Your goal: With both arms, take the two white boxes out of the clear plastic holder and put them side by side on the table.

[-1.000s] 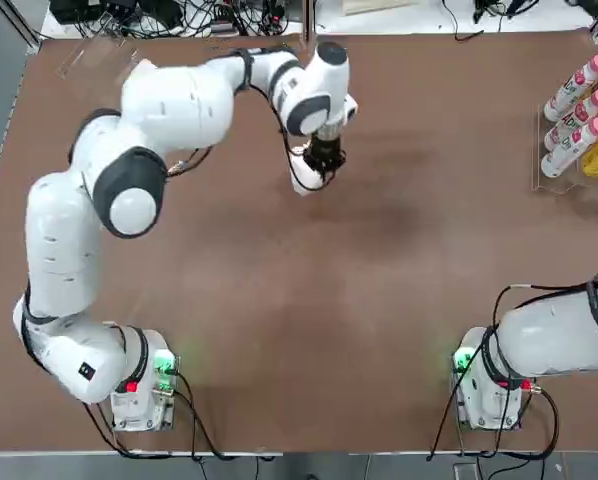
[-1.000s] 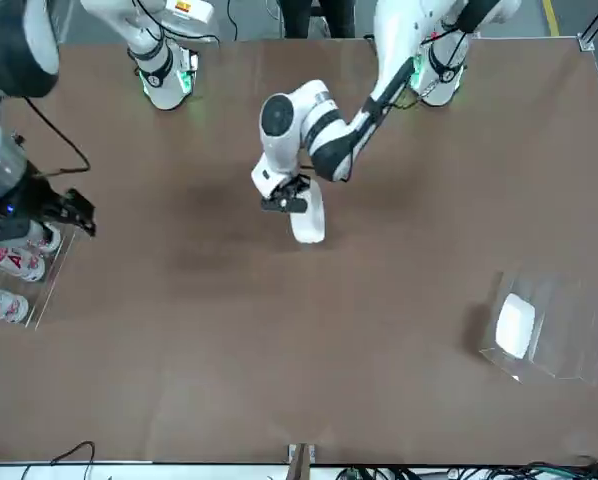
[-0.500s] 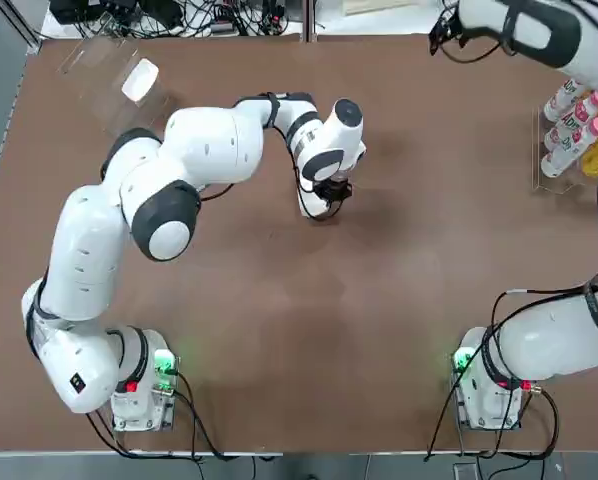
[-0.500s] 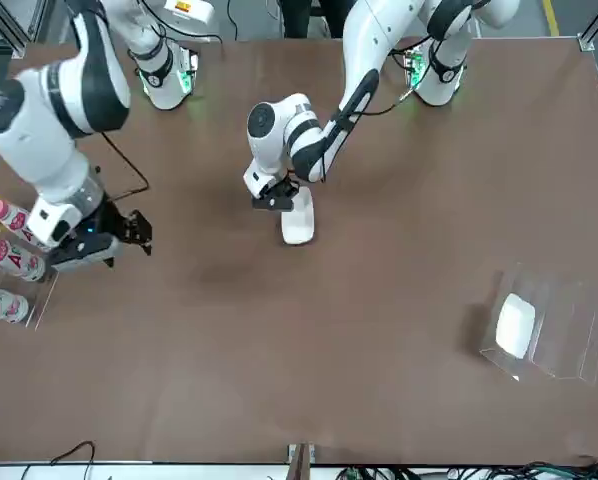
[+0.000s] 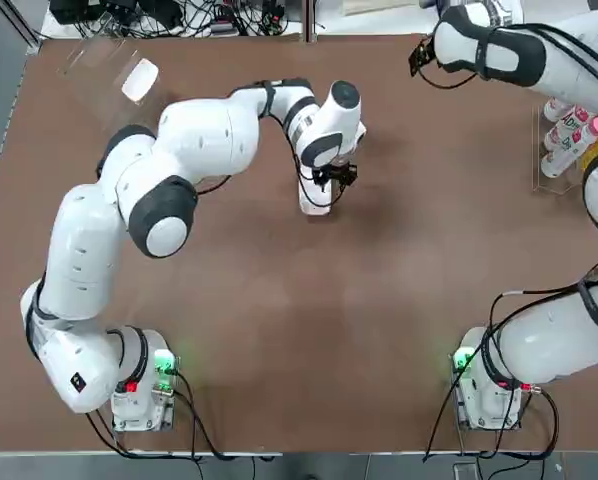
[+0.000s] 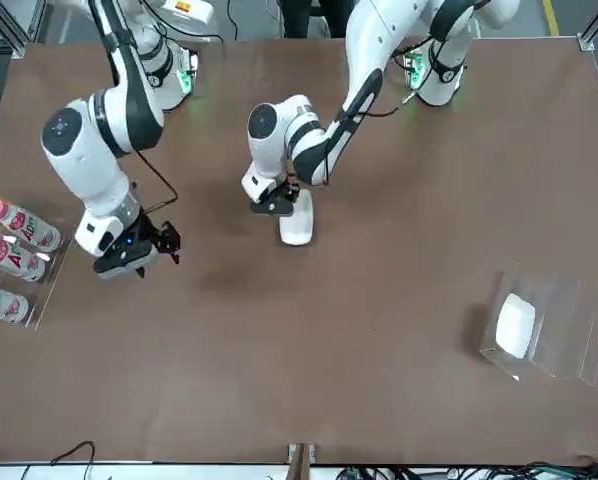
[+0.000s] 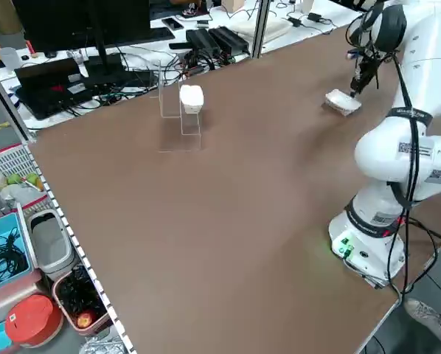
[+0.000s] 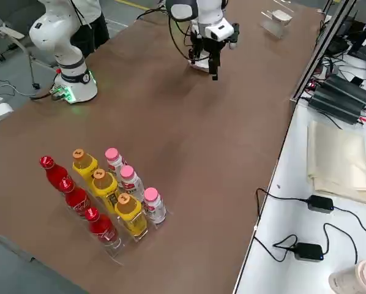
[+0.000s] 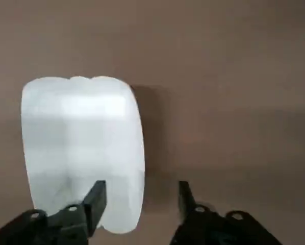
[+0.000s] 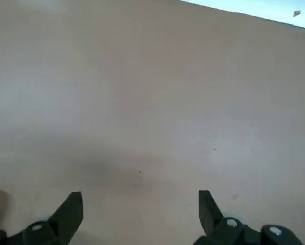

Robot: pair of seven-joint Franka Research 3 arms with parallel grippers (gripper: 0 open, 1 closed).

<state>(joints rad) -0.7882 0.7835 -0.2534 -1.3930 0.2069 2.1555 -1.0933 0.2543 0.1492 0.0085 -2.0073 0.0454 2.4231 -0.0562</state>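
Note:
One white box lies flat on the table near its middle, also seen in the front view. My left gripper hovers just above it, open. In the left wrist view the box sits to one side, behind one of the fingers, with bare table between them. The other white box stands in the clear plastic holder at the far left corner. My right gripper hangs open over bare table at the far right, holding nothing.
A clear rack of pink-capped, yellow and red bottles stands at the table's right edge, close to the right arm. Cables and equipment lie beyond the far edge. A wide stretch of brown tabletop lies between the two arm bases.
My left gripper lowered the white box onto the table and opened, letting it go. The right arm swung from the bottle rack toward the middle of the far side.

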